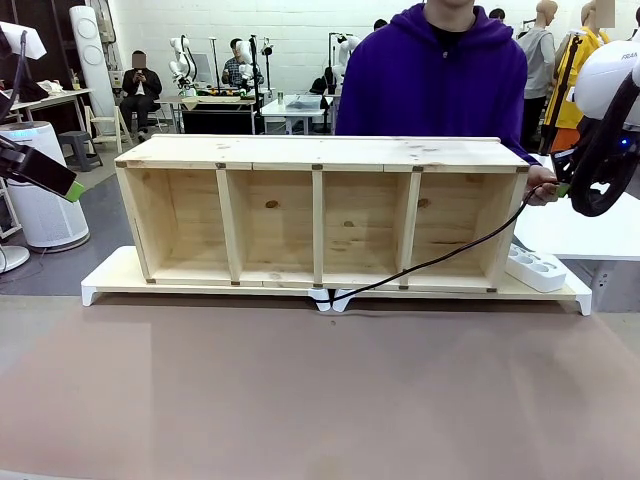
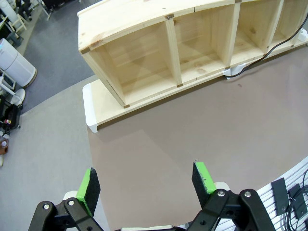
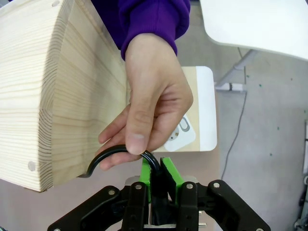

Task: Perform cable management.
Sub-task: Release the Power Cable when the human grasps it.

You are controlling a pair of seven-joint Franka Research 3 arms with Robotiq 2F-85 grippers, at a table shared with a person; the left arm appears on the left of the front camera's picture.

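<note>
The cable (image 1: pixel 430 264) is a thin black cord that runs from under the front of the wooden shelf (image 1: pixel 320 150) up to the shelf's right end. There my right gripper (image 1: pixel 561 186) is shut on the cable (image 3: pixel 113 153), its green pads (image 3: pixel 169 174) clamped on the cord. The person's hand (image 3: pixel 147 110) pinches the same cord just above the pads, against the shelf's end panel (image 3: pixel 57 96). My left gripper (image 2: pixel 147 182) hangs open above the brown table with nothing between its fingers; in the front view it sits at the far left (image 1: pixel 72 190).
A white power strip (image 1: pixel 535 268) lies on the light wooden base board (image 1: pixel 105 275) at the shelf's right end. The person in a purple hoodie (image 1: pixel 430 70) stands behind the shelf. The brown table surface (image 1: pixel 320 390) stretches in front. A white table (image 3: pixel 260 24) stands beyond.
</note>
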